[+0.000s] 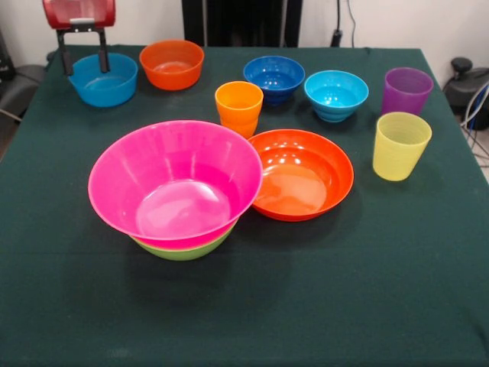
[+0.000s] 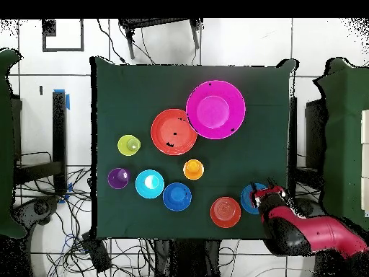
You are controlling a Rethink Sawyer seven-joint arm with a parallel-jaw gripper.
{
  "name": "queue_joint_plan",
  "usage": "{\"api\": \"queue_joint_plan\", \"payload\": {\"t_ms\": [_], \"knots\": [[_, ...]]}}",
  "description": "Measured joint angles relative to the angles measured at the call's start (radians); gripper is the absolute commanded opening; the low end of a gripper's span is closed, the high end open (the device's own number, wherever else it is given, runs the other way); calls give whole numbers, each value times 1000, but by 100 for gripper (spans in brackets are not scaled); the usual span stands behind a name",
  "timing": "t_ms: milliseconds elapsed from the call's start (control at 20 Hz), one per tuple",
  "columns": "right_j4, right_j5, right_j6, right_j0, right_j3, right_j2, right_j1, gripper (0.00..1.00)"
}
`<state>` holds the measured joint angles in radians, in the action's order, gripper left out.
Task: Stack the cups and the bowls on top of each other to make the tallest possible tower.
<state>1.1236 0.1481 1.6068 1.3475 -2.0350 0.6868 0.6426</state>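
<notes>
My gripper point(image 1: 84, 70) is at the table's far left corner, open, with its two black fingers point(image 1: 102, 55) wide apart. They straddle the left wall of the small blue bowl point(image 1: 111, 86), one outside and one inside. The tower is the big pink bowl point(image 1: 174, 182) nested in the lime green bowl point(image 1: 187, 251). The shallow orange bowl point(image 1: 299, 174) lies against it. The orange cup point(image 1: 238, 107), yellow cup point(image 1: 401, 145) and purple cup point(image 1: 406, 90) stand upright. The small orange point(image 1: 172, 64), dark blue point(image 1: 273, 78) and cyan point(image 1: 336, 95) bowls sit along the back. In the overhead view the gripper point(image 2: 265, 192) is over the blue bowl point(image 2: 249, 199).
The dark green tablecloth point(image 1: 367, 290) covers the whole table. The red arm point(image 2: 317, 234) reaches in from the corner beside the blue bowl. Cables and equipment lie on the floor beyond the table edges.
</notes>
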Motion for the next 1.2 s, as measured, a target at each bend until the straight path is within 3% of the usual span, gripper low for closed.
{"api": "queue_joint_plan", "payload": {"t_ms": [700,1200], "knots": [[72,0,0,-74,29,-13,-2,100],[74,61,0,-104,81,-16,-71,100]]}}
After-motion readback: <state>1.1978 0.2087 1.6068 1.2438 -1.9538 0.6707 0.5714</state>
